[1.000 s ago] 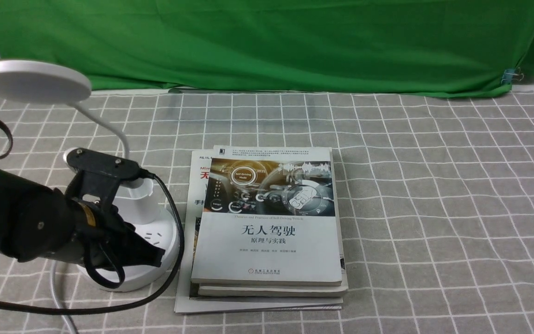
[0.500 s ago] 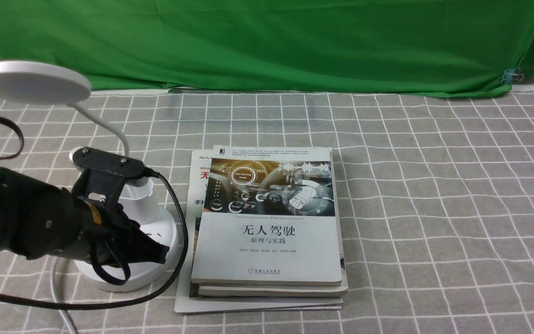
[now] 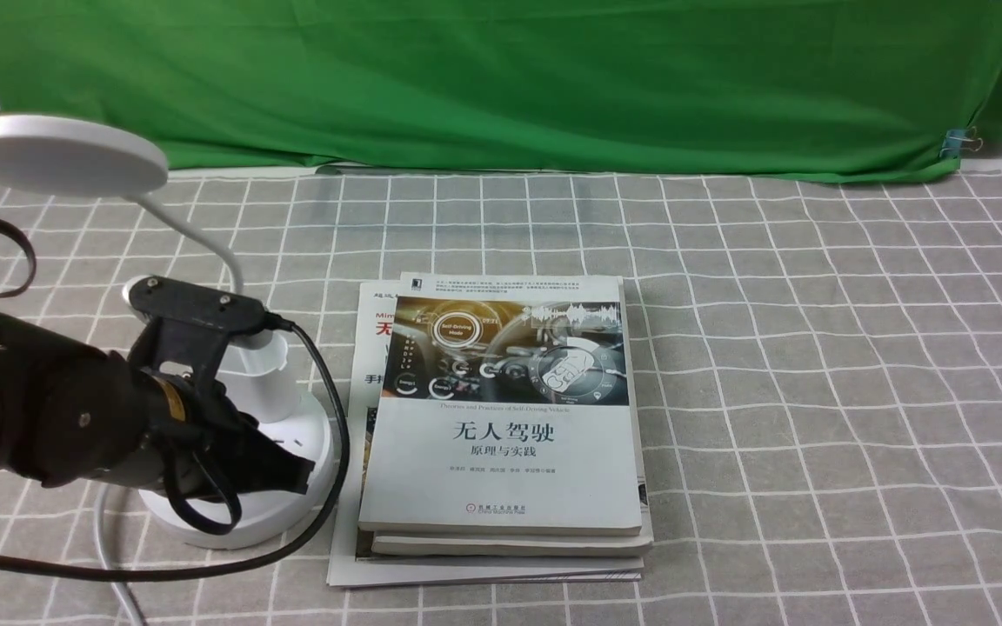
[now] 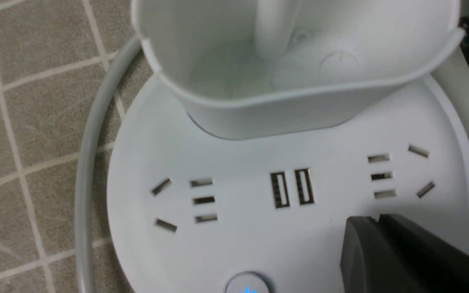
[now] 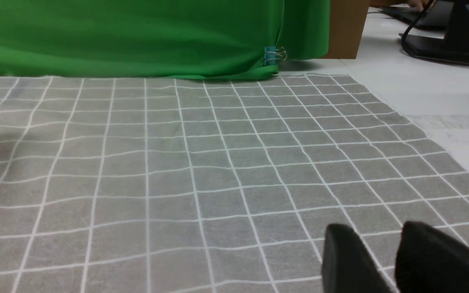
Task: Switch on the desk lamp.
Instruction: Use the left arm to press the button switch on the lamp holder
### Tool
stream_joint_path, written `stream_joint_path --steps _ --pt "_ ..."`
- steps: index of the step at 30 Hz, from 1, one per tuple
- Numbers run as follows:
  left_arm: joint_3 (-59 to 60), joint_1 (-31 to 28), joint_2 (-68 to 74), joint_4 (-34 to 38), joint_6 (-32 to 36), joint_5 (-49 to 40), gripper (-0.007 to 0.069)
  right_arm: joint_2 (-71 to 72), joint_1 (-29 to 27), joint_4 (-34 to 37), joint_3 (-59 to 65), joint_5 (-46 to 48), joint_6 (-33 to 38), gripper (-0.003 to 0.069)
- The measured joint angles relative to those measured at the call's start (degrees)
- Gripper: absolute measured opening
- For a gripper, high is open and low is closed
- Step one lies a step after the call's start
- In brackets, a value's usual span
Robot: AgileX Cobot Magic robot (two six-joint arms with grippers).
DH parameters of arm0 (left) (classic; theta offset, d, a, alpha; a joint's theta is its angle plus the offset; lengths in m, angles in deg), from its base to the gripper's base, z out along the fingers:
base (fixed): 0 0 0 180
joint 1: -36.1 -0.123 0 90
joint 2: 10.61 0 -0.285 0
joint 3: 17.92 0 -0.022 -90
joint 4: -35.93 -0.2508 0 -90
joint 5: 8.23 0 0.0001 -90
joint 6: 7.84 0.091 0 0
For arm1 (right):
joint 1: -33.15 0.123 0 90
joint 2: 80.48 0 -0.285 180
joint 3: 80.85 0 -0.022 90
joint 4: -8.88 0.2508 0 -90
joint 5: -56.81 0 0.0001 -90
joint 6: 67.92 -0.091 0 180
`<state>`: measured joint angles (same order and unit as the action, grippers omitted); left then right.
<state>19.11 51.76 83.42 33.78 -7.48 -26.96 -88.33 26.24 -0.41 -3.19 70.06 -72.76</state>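
Desk lamp [image 3: 236,513] is standing on the left part of the table, well short of its far edge, its flat round head [image 3: 57,155] reaching out on a bending neck [image 3: 192,233] towards the left edge. Beneath it, a gray checked tablecloth [image 3: 814,391] is covering the table, and a green cloth [image 3: 510,87] is hanging along the far edge. A stack of books [image 3: 501,469] is lying just beside the lamp, on the side towards the table's right edge, with a self-driving book on top.

Over the lamp's base, the left gripper [image 4: 375,217] is keeping its fingertips together, clenched on nothing; whether it is touching the base is impossible to tell. The right gripper [image 5: 375,228] is holding nothing, its fingertips standing slightly apart. An open cup holder [image 4: 263,116] is rising from the base around the foot of the neck. A round button [image 4: 244,283] is showing a blue mark near the left gripper, the two standing apart. A blue binder clip [image 3: 955,143] is gripping the green cloth near the table's far right corner.
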Motion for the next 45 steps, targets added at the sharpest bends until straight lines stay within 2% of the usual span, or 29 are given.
stream_joint_path --steps 12,45 --pt "0.05 0.0 -1.28 -0.05 -0.36 -2.9 0.0019 0.0 0.0 0.0 0.0 0.0 -0.05 0.0245" --pt "0.0 0.0 0.13 -0.05 0.21 -3.82 0.0019 0.0 0.0 0.0 0.0 0.0 -0.05 0.0245"
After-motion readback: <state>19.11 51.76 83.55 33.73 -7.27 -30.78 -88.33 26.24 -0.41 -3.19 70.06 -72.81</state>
